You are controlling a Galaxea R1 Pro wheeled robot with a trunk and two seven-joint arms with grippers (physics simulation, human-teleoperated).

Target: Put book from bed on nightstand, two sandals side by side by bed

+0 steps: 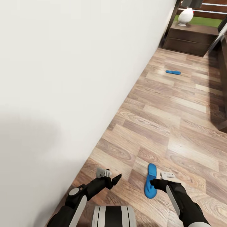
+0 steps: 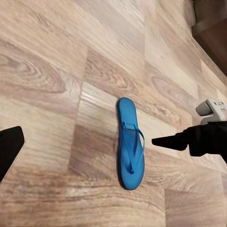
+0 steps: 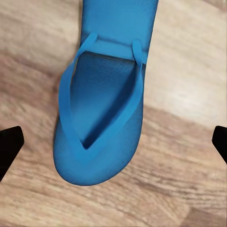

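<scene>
Right gripper (image 1: 152,182) spread, poised over near sandal (image 1: 151,180); descent to be kept centred, strap pinched squarely. Left gripper (image 1: 110,178) spread, empty.

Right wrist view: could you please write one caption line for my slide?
Open right gripper poised directly above a blue sandal lying on the wood-plank floor.

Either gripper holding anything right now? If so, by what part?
Nothing held. The right gripper is open above the near blue sandal, jaws either side of its toe end, not touching. The left gripper is open and empty.
</scene>
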